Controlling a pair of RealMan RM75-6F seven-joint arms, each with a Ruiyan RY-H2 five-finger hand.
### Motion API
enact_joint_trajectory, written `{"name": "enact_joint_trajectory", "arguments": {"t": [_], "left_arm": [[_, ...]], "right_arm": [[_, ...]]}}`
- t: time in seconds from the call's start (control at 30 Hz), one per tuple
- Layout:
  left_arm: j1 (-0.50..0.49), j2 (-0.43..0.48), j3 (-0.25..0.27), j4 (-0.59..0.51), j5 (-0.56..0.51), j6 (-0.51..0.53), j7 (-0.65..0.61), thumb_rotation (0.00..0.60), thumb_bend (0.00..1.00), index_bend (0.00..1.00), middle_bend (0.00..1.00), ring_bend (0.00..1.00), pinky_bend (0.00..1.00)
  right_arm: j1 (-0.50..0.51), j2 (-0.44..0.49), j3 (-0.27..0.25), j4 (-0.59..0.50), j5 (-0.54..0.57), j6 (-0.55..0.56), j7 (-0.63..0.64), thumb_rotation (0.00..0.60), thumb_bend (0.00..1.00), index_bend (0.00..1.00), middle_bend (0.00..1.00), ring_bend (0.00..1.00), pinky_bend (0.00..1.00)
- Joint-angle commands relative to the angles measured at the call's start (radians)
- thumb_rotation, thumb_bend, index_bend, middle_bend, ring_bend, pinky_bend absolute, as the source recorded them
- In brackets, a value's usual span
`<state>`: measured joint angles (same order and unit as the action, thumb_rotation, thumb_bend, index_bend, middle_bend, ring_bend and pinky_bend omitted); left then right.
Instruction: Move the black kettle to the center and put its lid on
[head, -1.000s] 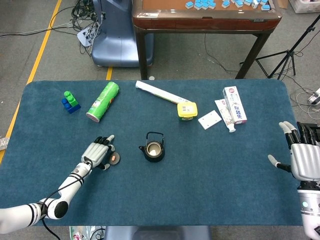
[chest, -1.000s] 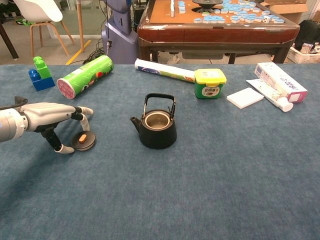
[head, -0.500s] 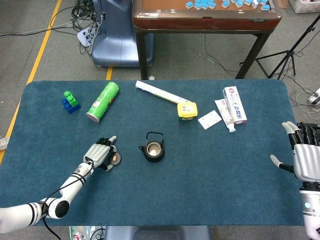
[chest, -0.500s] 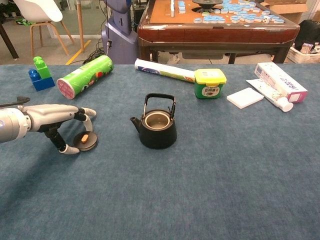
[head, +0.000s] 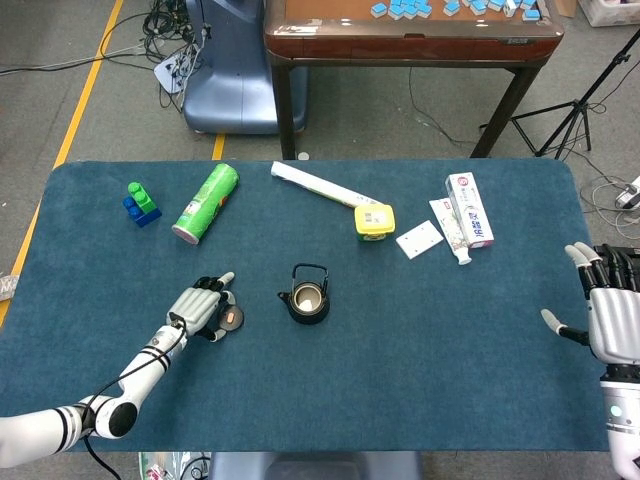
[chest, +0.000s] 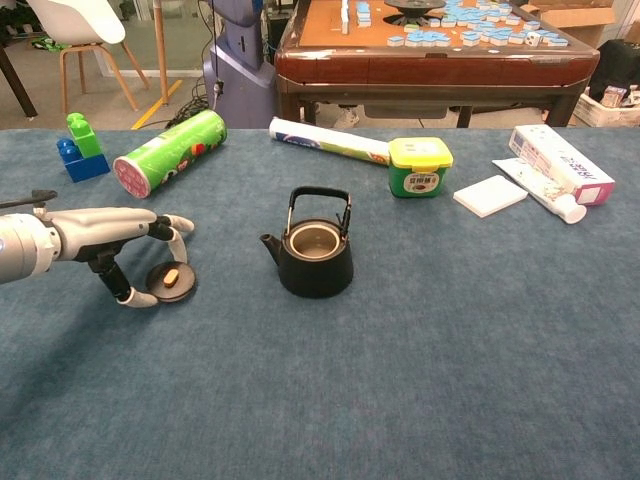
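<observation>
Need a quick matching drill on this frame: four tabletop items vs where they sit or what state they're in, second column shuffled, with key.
Column 1
1. black kettle
2. lid
3. green can
4. left hand

Column 2
A. lying on its side near the toy blocks
B. upright mid-table, top open
C. flat on the cloth, orange knob up
D. fingers arched over the lid

Pairs: 1-B, 2-C, 3-A, 4-D

No legible text; print on green can (chest: 170, 151) and toothpaste box (chest: 562, 165) too small to read.
</observation>
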<state>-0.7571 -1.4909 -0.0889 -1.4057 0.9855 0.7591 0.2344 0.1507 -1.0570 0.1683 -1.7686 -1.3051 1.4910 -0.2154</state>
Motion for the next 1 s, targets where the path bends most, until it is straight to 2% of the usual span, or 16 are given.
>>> {"name": "enact_joint_trajectory", "arguments": {"t": [0.03, 0.53, 0.8, 1.0], "left_arm": [[0.009, 0.01, -0.003, -0.007, 0.019, 0.01, -0.022, 0.6, 0.28, 0.46, 0.01, 0.0, 0.0], [0.028, 0.058, -0.025, -0.041, 0.071, 0.013, -0.126, 0.6, 0.28, 0.47, 0.02, 0.0, 0.0], [0.018, 0.143, -0.084, -0.162, 0.084, 0.006, -0.209, 0.6, 0.28, 0.47, 0.02, 0.0, 0.0], [-0.014, 0.172, -0.124, -0.229, 0.084, -0.009, -0.232, 0.6, 0.29, 0.48, 0.02, 0.0, 0.0]], "right_arm": [[0.0, -0.001, 0.001, 0.0, 0.0, -0.001, 0.001, 0.6, 0.18, 0.15, 0.16, 0.0, 0.0], [0.001, 0.0, 0.006, -0.003, 0.002, -0.009, -0.005, 0.6, 0.18, 0.15, 0.16, 0.0, 0.0], [0.006, -0.004, 0.01, 0.0, 0.008, -0.019, -0.008, 0.6, 0.18, 0.15, 0.16, 0.0, 0.0], [0.008, -0.006, 0.011, 0.002, 0.012, -0.023, -0.012, 0.6, 0.18, 0.15, 0.16, 0.0, 0.0]]}}
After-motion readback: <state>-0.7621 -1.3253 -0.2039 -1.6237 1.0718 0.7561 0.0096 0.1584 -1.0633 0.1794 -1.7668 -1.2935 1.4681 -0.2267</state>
